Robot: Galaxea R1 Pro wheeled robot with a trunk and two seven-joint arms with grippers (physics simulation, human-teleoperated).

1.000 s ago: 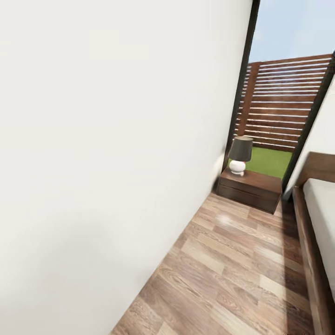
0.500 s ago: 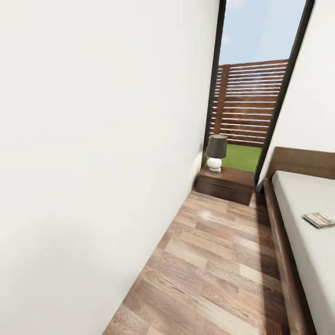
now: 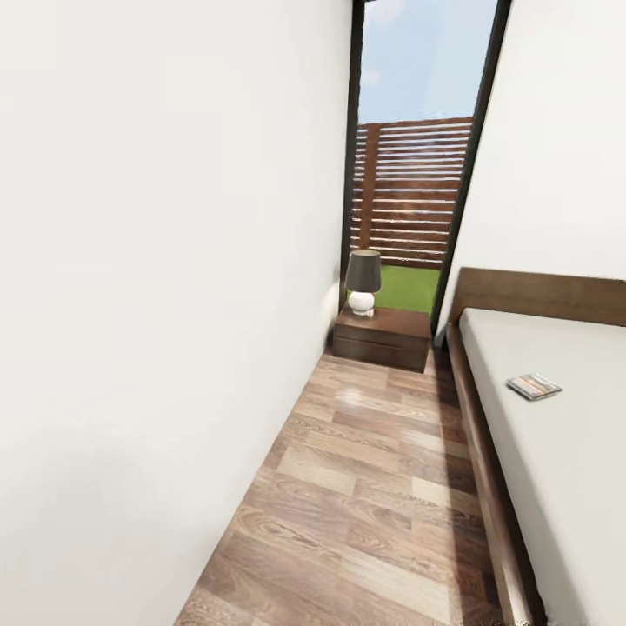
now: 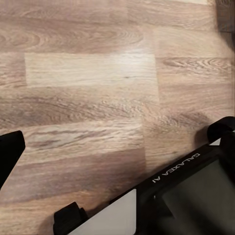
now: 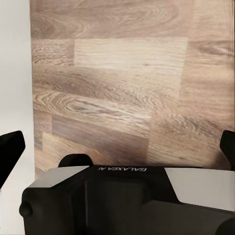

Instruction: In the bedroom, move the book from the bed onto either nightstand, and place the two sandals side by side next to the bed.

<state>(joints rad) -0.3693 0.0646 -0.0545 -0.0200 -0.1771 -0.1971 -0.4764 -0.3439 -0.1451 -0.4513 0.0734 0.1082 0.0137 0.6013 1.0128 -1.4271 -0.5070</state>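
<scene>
One book lies flat on the white mattress of the bed, at about 3 o'clock in the head view, near the bed's left edge; its cover print is too small to read. At 12 o'clock stands one nightstand bearing one lamp, before a tall window with a slatted fence beyond. Wood floor runs between bed and white wall. Both wrist views show "GALAXEA AI" on the robot's base. The left jaws and the right jaws stand wide and empty.
</scene>
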